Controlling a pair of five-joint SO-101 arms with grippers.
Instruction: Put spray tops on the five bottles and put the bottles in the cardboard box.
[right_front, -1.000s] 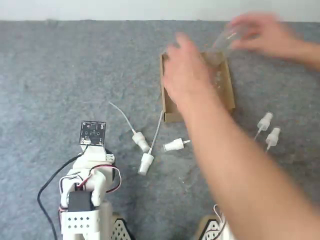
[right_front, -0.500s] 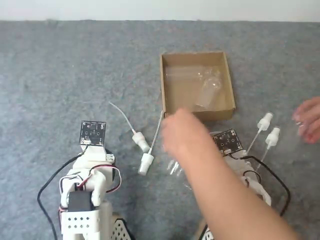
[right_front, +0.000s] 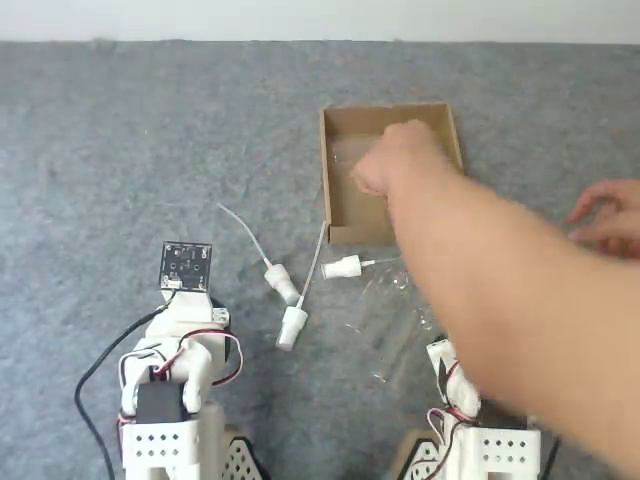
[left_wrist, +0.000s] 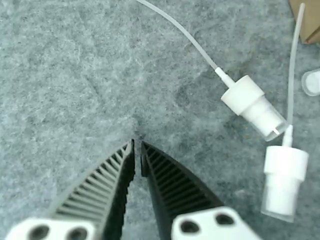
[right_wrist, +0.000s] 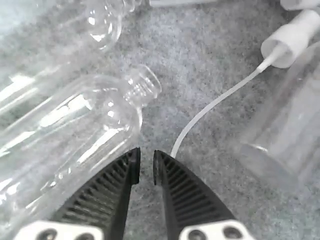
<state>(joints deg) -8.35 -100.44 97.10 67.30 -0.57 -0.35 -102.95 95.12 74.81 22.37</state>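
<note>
Grey carpet-like fabric is covering the counter (right_front: 120, 130). Just above it the left end effector (left_wrist: 137, 146) is hanging, clenched on nothing, its ribbed jaws meeting at the tips. Beyond it two white spray tops are lying near each other. One (left_wrist: 252, 107) is trailing a long dip tube, and the other (left_wrist: 284, 180) is sending its tube towards a corner of the cardboard box (left_wrist: 306, 20).

Low over the fabric, the right end effector (right_wrist: 145, 156) is gripping nothing, its jaws all but together with a slim gap between them. Just beside it a clear bottle (right_wrist: 85, 130) is lying on its side, uncapped, its threaded neck showing in the right wrist view. A second bottle (right_wrist: 45, 55) is lying just past it and another bottle (right_wrist: 285, 135) on the other side. Between them the tube of a third spray top (right_wrist: 295, 37) is curving.

In the high view a person's hand (right_front: 400, 160) is sitting over the box's opening, the forearm (right_front: 500, 290) crossing above the right arm (right_front: 480, 445). A second hand (right_front: 610, 215) is hovering at the counter's right side. Print on the small black board (right_front: 186, 266) atop the left arm is proving too small to read.
</note>
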